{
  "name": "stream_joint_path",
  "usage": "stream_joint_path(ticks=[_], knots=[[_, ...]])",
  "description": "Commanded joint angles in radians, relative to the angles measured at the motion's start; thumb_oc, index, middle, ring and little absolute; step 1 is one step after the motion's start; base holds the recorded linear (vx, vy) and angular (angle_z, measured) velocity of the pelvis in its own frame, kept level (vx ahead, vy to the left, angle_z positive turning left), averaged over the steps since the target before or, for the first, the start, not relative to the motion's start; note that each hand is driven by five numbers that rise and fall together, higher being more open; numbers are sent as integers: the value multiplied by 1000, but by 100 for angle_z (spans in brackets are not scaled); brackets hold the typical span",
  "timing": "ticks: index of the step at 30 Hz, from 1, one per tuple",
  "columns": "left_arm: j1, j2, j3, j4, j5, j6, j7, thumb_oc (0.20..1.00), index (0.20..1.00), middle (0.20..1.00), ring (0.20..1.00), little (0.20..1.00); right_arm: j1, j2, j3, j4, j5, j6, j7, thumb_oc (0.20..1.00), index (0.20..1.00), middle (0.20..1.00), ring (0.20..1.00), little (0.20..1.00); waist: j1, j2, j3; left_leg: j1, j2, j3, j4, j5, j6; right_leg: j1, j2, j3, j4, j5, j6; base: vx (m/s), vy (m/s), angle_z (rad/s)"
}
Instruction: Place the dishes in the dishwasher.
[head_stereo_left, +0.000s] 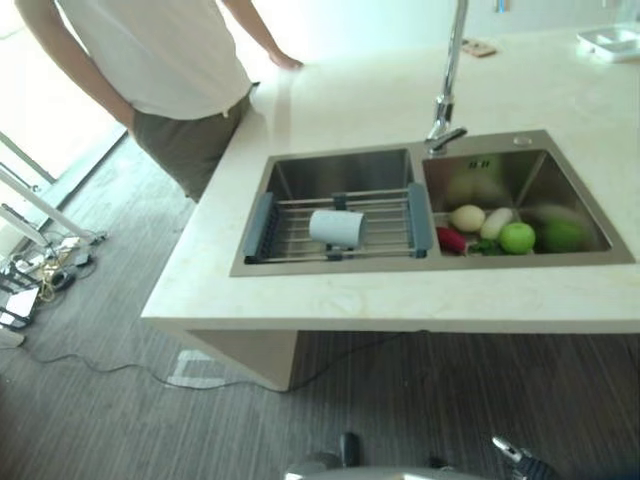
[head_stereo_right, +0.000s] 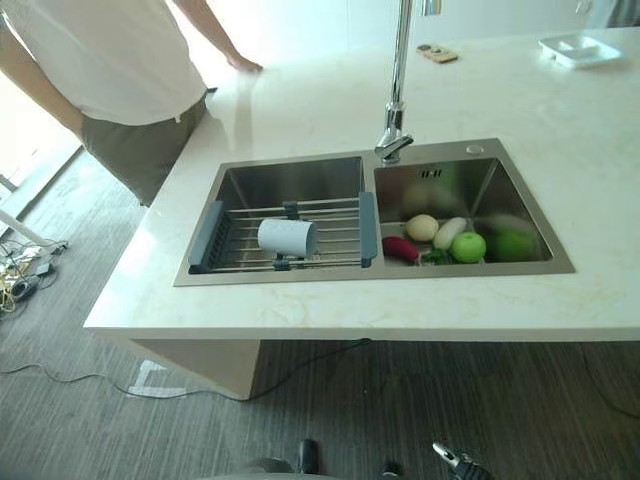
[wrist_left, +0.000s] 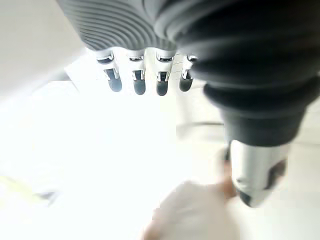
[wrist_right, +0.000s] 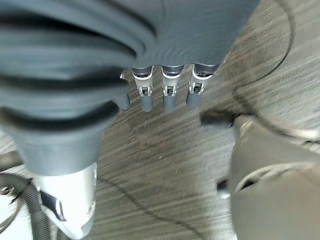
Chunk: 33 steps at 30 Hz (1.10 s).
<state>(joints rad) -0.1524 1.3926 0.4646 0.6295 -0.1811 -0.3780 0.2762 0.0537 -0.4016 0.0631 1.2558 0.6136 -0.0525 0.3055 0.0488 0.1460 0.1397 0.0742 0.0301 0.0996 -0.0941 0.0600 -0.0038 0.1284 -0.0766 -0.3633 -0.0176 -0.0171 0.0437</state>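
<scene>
The left hand is raised with its fingers straight and relaxed, holding nothing, and the space past them is very bright. The right hand is hanging over the dark striped floor with its fingers also straight and apart from the thumb, and it is holding nothing too.

From the left side of the room: some cables and small devices are lying on the floor. A person in a white shirt is standing at the far left corner of the counter, with one hand resting on its top. A double sink is sitting in the counter. In the left basin a wire rack with grey-blue ends is spanning from side to side, and a white cup is lying on its side on this rack. A tap is standing behind the sink, between the two basins. In the right basin vegetables and fruit are lying close together: something red, a pale round one, a white long one, a green apple and a bigger green thing. Far on the counter, a small brown object is lying behind the tap, and a white tray is sitting at the far right corner.
</scene>
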Motion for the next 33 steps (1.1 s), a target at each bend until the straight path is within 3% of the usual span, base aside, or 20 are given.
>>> stream_joint_path(ticks=[1,4,6,9,15,21,28,33], knots=[[-140,-1,-97,-65,-57,-45,-166,1000,1000,1000,1000,1000,-61,39,-18,38,66,35,-26,1000,1000,1000,1000,1000,-23,-28,43,42,12,65,36,-117,-14,-4,-54,88,25,-73,76,66,-83,-11],[-343,11,-290,-189,-26,24,-262,1000,1000,1000,1000,1000,-61,39,-28,56,75,38,-26,1000,1000,1000,1000,1000,-47,-27,43,47,9,84,42,-125,-11,-10,-52,107,16,-61,85,45,-74,-30],[-418,8,-366,-205,-11,30,-296,1000,1000,1000,1000,1000,-59,38,-36,63,84,42,-26,1000,1000,1000,1000,1000,-53,-26,41,42,9,93,44,-124,-11,-19,-50,117,12,-54,86,22,-39,-40],[-578,-1,-534,-250,9,95,-397,1000,1000,1000,1000,1000,-42,30,-56,79,91,48,-18,1000,1000,1000,1000,1000,-87,-21,52,52,7,115,39,-125,-13,-22,-51,140,-1,-40,98,42,-36,-29],[-756,-48,-767,-216,52,236,-483,1000,1000,1000,1000,1000,-16,19,-61,84,87,35,14,1000,1000,1000,1000,1000,-136,-20,72,38,5,140,39,-120,-15,-56,-54,191,-16,-5,113,30,-7,-24],[-791,-91,-866,-121,118,247,-519,1000,1000,1000,1000,1000,8,16,-47,43,106,0,37,1000,1000,1000,1000,1000,-170,-21,100,9,3,152,48,-115,-19,-91,-64,222,-22,20,125,-12,25,-18],[-706,-164,-889,-91,251,198,-599,1000,1000,1000,1000,1000,14,16,-42,0,97,-9,34,1000,1000,1000,1000,1000,-186,-22,125,-19,-2,157,61,-113,-19,-119,-80,230,-15,35,134,-26,47,-6],[-605,-254,-890,-91,330,203,-575,1000,1000,1000,1000,1000,6,10,-36,-16,103,-8,22,1000,1000,1000,1000,1000,-193,-21,146,-40,-13,150,64,-112,-12,-142,-89,239,-3,40,135,-19,80,1]])
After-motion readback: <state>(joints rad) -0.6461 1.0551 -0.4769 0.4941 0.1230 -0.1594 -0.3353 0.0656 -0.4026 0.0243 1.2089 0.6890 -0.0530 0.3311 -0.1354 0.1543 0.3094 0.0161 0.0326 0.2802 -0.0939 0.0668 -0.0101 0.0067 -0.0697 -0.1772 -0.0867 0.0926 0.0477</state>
